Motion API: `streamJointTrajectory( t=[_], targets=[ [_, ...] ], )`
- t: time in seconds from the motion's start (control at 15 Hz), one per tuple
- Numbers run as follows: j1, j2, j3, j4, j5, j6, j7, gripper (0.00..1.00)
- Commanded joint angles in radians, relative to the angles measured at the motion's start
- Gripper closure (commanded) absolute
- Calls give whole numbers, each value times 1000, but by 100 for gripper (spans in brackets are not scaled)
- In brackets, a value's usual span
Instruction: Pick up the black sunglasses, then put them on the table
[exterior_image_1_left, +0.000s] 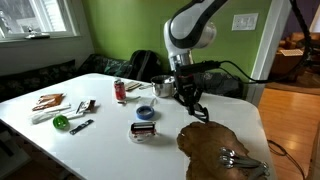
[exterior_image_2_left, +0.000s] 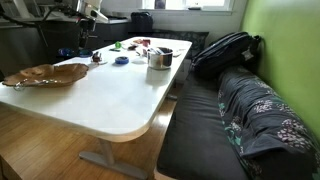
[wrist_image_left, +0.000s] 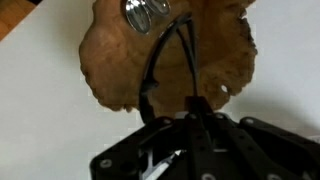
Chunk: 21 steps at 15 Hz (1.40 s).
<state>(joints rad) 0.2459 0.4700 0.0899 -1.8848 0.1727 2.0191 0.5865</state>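
End effector (wrist_image_left: 190, 125) clenching black sunglasses (exterior_image_1_left: 198, 108), hovering over near edge of wooden slab (wrist_image_left: 110, 60). Temples dangling lengthwise toward slab. Bare white surface (wrist_image_left: 40, 130) lying right beside slab, so guessing sideways shift, then lowering.

The black sunglasses (wrist_image_left: 147, 88): 2 thin temples, unfolded, raised off the surface, centre of the wrist view. The table (exterior_image_1_left: 110, 140): white, smooth, rounded corners, lower left.

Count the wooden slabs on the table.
1. The wooden slab lies at one end of the white table, close to the gripper, which grips the black sunglasses. None looks hidden.
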Motion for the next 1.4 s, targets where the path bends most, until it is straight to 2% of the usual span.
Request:
streamJointTrajectory(
  t=[0.0, 0.27, 0.33, 0.47, 0.53, 0.73, 1.0, 1.2, 1.33],
  targets=[
    [30, -65, -11, -194, 41, 192, 152, 99],
    [71, -90, -2, -326, 34, 473, 331, 99],
    [77, -92, 5, -342, 36, 505, 358, 99],
    [74, -107, 40, -366, 69, 518, 374, 99],
    [63, -127, 64, -380, 93, 485, 361, 99],
    [80, -189, 70, -442, 67, 494, 399, 99],
    [74, -218, 65, -488, 18, 548, 369, 99],
    [75, -205, 33, -489, -69, 573, 383, 99],
    [57, -172, 27, -464, -91, 584, 336, 99]
  ],
)
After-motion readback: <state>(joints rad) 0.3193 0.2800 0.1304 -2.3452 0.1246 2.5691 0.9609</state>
